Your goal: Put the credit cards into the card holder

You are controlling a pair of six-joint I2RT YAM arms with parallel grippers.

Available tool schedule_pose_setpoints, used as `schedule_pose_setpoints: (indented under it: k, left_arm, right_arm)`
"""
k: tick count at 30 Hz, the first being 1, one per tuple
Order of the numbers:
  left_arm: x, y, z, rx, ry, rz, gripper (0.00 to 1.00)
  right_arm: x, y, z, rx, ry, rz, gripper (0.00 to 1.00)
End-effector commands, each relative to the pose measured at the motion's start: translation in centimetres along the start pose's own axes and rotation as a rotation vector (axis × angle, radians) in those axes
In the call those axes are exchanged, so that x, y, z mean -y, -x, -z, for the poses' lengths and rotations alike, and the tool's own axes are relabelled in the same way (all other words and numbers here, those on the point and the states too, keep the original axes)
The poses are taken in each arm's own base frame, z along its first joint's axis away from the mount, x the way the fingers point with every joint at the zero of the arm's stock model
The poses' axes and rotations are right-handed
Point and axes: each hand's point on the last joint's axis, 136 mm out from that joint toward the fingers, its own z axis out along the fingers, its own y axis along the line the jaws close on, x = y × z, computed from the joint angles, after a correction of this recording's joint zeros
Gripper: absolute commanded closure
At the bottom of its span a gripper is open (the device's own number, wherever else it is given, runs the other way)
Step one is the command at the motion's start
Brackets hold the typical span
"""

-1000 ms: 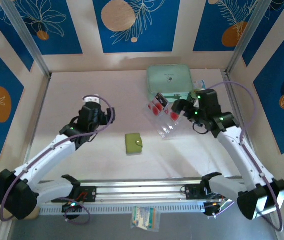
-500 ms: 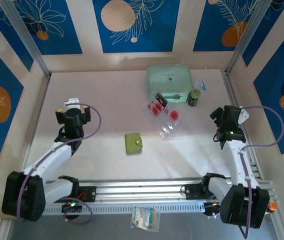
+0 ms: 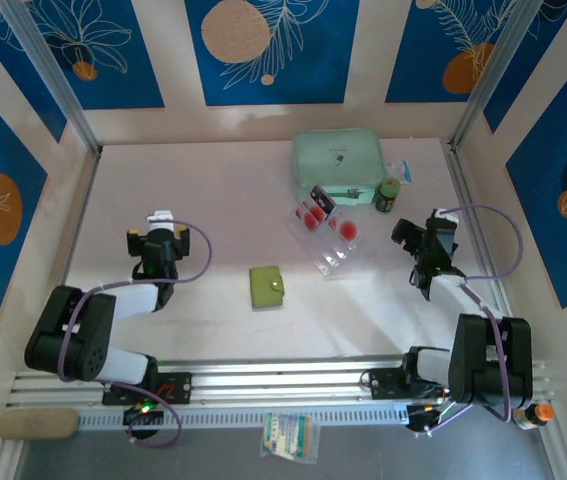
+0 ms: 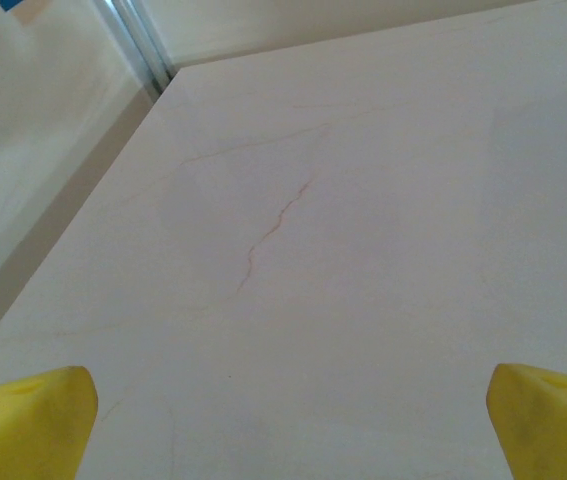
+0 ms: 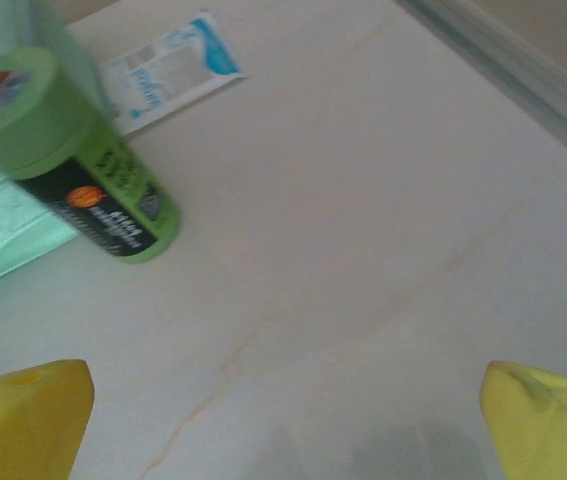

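While left pincer point(image 4: 285, 425) and right pincer point(image 5: 285, 420) gape empty | card holder point(image 3: 266, 286) — snap tab point(image 3: 278, 287) rightward, long axis near-far

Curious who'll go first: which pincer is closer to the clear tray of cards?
Right. The right pincer is just right of the clear tray; the left pincer is far to its left, beyond the green wallet.

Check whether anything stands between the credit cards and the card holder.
Nothing visible does: bare table lies between the card holder and the clear tray. The credit cards sit inside that tray, within its walls.
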Motion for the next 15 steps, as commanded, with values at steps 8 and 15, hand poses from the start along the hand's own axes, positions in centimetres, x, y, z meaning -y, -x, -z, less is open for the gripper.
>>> schedule_pose_setpoints:
  k: [8,15]
  left_arm:
    - [2.5,1.1,-1.3,0.085,-0.158,-0.003,0.0]
    - [4.5,0.1,-1.3,0.115,-0.375,0.022,0.0]
  right_arm:
    - [-5.5,0.8,-1.5,0.113,0.296,0.12,0.01]
    - [-8.3,-1.5,-1.8,0.121,0.413,0.245,0.01]
